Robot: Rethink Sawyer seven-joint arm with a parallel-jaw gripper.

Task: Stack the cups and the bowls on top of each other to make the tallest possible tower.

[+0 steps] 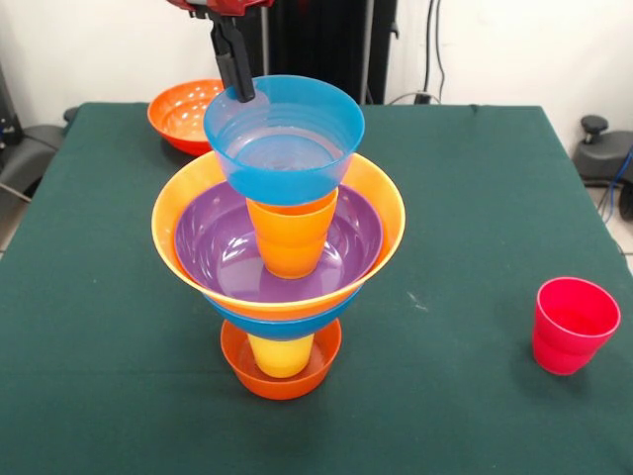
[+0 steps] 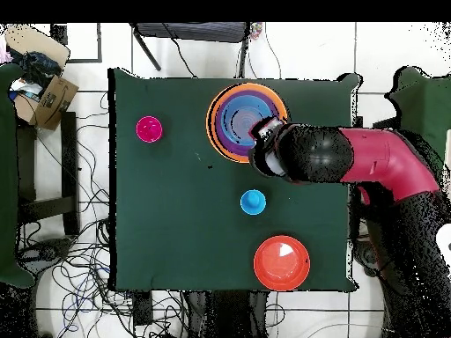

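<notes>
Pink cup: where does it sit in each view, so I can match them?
Front view: pink cup stands alone at right, near the table's front edge.
Overhead view: pink cup at upper left of the cloth.
Shared landmark: the tower.

The tower (image 1: 279,237) stands near the middle of the table (image 1: 475,198), towards its front edge, and blocks passage there; the gripper (image 1: 237,74) sits at its top bowl's rim. A red-orange bowl (image 1: 183,114) occupies the far left corner. A pinkish red cup (image 1: 574,325) stands near the right edge. Between cup and tower the cloth lies open, as does the far right corner.
</notes>
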